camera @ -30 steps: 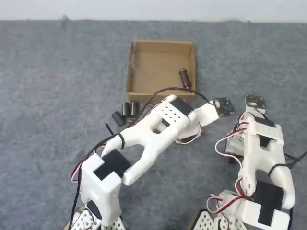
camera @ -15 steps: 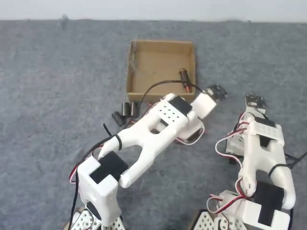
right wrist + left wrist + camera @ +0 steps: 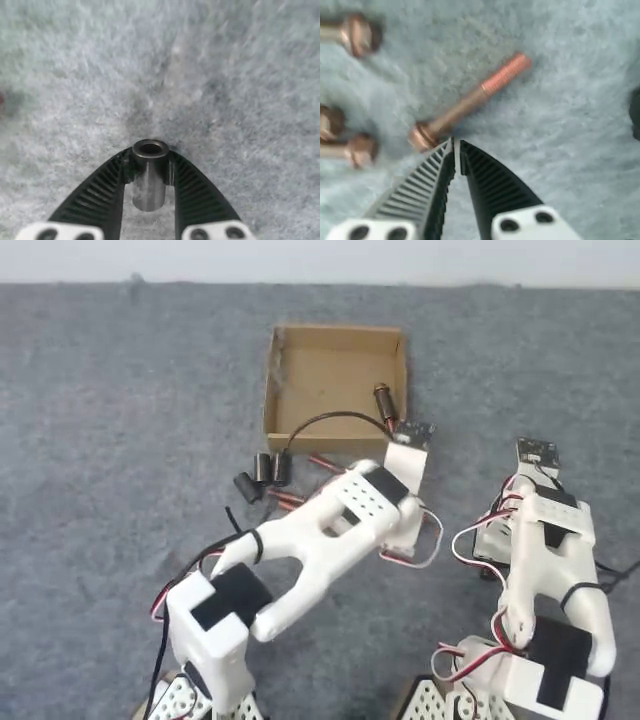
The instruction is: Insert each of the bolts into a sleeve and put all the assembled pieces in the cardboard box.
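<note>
A cardboard box [image 3: 320, 375] is seen at 12 o'clock on the grey carpet [image 3: 120, 390] in the high view. One joined piece [image 3: 384, 403] is kept inside it, close to the wall at 3 o'clock. It is laid flat. Its long side runs from about 12 o'clock to 6 o'clock, with the dark end at 12 o'clock.

Three loose sleeves [image 3: 268, 468] are found on the carpet at 7 o'clock from the box, just beside one another. Loose bolts [image 3: 290, 501] are laid at 6 o'clock from the box, near the sleeves.

In the left wrist view, the left gripper [image 3: 456, 145] is held low over the carpet. Its fingers are pushed almost together and nothing is held. One bolt [image 3: 470, 102] is laid flat, its head just beside the fingertips and its threaded end pointed away from them. More bolt heads [image 3: 357, 35] are seen off to one side.

In the right wrist view, the right gripper [image 3: 149, 153] is clamped on a sleeve [image 3: 149, 187]. The sleeve is lined up with the fingers, and its open end is pointed up, away from the carpet.
</note>
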Controlling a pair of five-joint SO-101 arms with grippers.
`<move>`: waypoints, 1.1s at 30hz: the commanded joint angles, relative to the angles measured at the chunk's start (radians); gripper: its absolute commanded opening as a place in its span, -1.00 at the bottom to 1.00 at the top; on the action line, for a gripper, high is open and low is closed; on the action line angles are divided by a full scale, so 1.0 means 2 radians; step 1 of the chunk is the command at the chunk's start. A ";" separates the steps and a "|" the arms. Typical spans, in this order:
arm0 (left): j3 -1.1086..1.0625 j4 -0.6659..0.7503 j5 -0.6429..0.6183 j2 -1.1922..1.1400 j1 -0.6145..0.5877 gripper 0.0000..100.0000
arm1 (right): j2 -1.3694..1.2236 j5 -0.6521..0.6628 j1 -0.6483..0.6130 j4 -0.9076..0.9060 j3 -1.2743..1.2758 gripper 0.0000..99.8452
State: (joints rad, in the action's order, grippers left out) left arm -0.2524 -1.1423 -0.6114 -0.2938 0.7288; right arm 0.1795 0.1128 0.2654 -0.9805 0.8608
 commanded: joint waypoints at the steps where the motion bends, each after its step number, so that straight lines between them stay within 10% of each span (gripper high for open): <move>1: -0.002 0.007 -0.054 0.038 0.018 -0.98 | 0.029 0.004 0.006 0.007 -0.004 -0.99; 33: -0.068 0.212 -0.131 0.026 -0.070 -0.98 | 0.029 0.006 0.006 0.007 -0.004 -0.99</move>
State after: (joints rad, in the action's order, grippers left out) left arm -0.4012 -0.7587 -0.8631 -0.2908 0.5969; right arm 0.1795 0.1128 0.2670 -0.9805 0.8608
